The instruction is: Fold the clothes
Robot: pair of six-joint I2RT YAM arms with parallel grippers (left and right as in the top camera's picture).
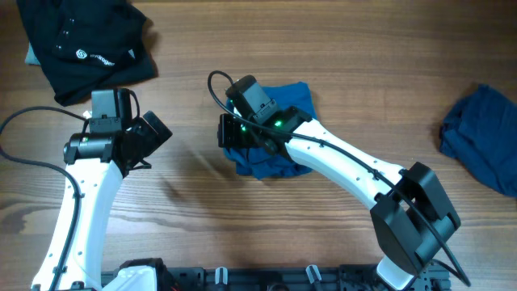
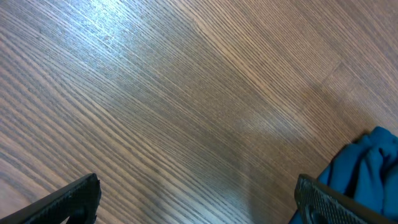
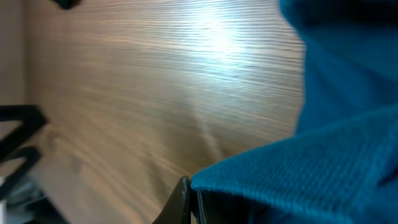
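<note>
A mid-blue garment (image 1: pixel 275 153) lies bunched at the table's middle. My right gripper (image 1: pixel 230 133) is shut on its left edge; in the right wrist view the blue fabric (image 3: pixel 323 149) drapes over the closed fingers (image 3: pixel 189 199). My left gripper (image 1: pixel 153 133) is open and empty over bare wood, left of the garment; the left wrist view shows both fingers (image 2: pixel 199 202) wide apart and a corner of the blue cloth (image 2: pixel 367 168) at the right. A darker blue garment (image 1: pixel 485 137) lies crumpled at the right edge.
A black garment with a white logo (image 1: pixel 85 44) lies at the far left corner, over something pale blue. The wooden table (image 1: pixel 363 56) runs across the view. A black rail (image 1: pixel 266 279) runs along the front edge. A black cable (image 1: pixel 24 153) loops left of the left arm.
</note>
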